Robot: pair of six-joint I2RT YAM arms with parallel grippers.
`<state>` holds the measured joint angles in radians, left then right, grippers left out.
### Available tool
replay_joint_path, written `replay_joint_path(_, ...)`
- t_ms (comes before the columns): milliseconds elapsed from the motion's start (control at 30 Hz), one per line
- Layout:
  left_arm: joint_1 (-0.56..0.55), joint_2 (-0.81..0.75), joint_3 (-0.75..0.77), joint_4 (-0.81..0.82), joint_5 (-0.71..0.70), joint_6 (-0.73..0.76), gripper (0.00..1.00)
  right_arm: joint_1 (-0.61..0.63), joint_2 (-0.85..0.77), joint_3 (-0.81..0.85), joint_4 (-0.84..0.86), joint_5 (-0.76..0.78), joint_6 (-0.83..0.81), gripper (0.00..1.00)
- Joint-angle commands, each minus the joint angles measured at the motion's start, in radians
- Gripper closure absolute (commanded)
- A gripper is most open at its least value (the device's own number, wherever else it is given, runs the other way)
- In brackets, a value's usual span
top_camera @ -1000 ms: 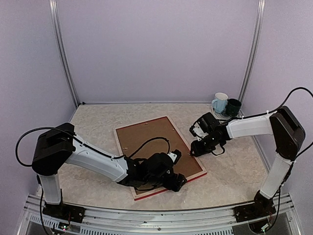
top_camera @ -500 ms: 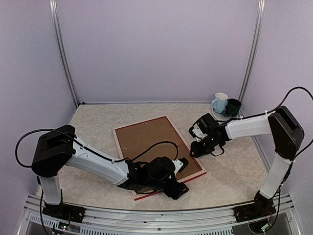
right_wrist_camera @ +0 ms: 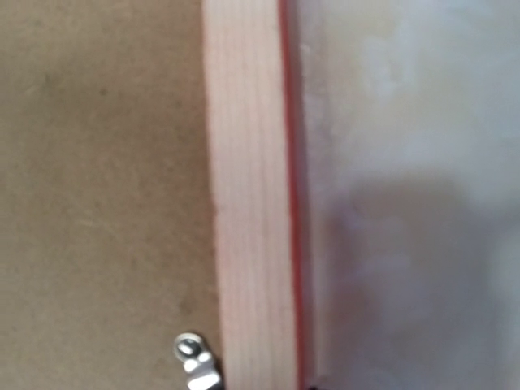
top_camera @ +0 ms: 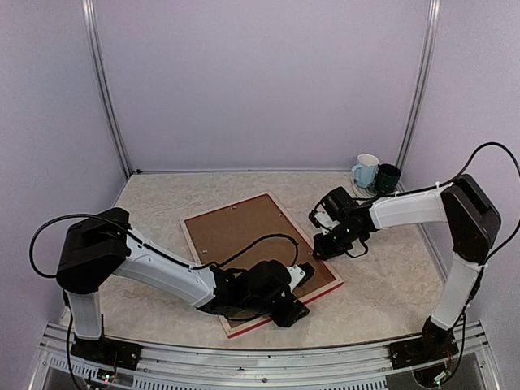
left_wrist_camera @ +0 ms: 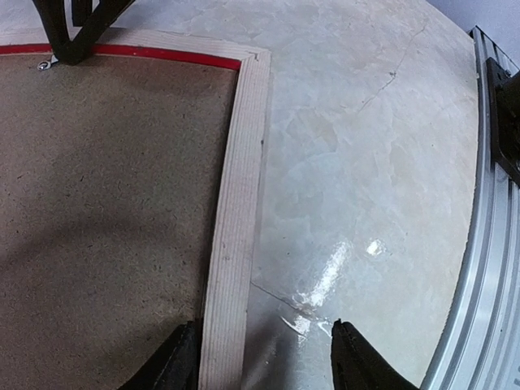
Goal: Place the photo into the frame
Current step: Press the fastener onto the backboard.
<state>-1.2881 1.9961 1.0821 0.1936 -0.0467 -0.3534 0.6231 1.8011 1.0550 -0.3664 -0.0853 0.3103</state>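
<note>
Jaws of the left gripper (left_wrist_camera: pixel 266 356) stood spread, straddling the near rail of the frame (left_wrist_camera: pixel 236 203). Whether those of the right gripper (top_camera: pixel 319 246), at the frame's right rail, were spread or pressed together could not be told. The frame lay face down at the centre of the worktop (left_wrist_camera: pixel 366 162), backing (top_camera: pixel 244 236) up. A white mug (top_camera: pixel 366 169) and a dark mug (top_camera: pixel 387 177) stood far right. A metal clip (right_wrist_camera: pixel 195 361) sat on the backing beside the rail.

I count one frame (top_camera: pixel 227 206) on the worktop (top_camera: pixel 154 207), holding one brown backing board (top_camera: pixel 244 236). At the far right corner stand one pale mug (top_camera: pixel 366 170) and one dark green mug (top_camera: pixel 387 177), two in all. Each of my wrist views shows one small metal clip (right_wrist_camera: pixel 195 361); I cannot tell whether it is the same one.
</note>
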Motion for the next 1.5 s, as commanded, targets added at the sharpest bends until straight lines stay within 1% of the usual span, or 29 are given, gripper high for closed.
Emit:
replay_joint_path(0, -0.013, 0.051, -0.035, -0.057, 0.067, 0.003, 0.47, 0.009, 0.047, 0.002, -0.016, 0.044, 0.0, 0.8)
replay_joint_path(167, -0.013, 0.055, -0.043, -0.06, 0.07, 0.013, 0.56, 0.009, 0.045, 0.0, -0.016, 0.074, 0.0, 0.89)
replay_joint_path(300, -0.013, 0.052, -0.05, -0.062, 0.069, 0.019, 0.6, 0.009, 0.037, 0.011, -0.028, 0.078, -0.003, 0.91)
replay_joint_path(367, -0.013, 0.052, -0.051, -0.063, 0.07, 0.019, 0.6, 0.009, 0.032, 0.021, -0.036, 0.069, -0.008, 0.9)
replay_joint_path(500, -0.013, 0.052, -0.051, -0.061, 0.067, 0.017, 0.6, 0.009, -0.003, 0.039, -0.035, 0.012, -0.015, 0.83)
replay_joint_path(633, -0.013, 0.052, -0.05, -0.054, 0.068, 0.013, 0.6, 0.008, -0.026, 0.067, -0.043, 0.002, -0.013, 0.81)
replay_joint_path(867, -0.016, 0.055, -0.052, -0.046, 0.072, 0.005, 0.59, 0.009, -0.008, 0.094, -0.054, 0.015, -0.015, 0.77)
replay_joint_path(1067, -0.017, 0.056, -0.057, -0.046, 0.066, 0.005, 0.59, 0.023, 0.021, 0.086, -0.055, 0.01, -0.021, 0.75)
replay_joint_path(1233, -0.018, 0.055, -0.058, -0.048, 0.063, 0.003, 0.58, 0.031, 0.021, 0.052, -0.059, 0.039, -0.017, 0.74)
replay_joint_path(1467, -0.017, 0.056, -0.062, -0.049, 0.06, 0.002, 0.58, 0.03, 0.002, 0.007, -0.051, 0.054, -0.02, 0.75)
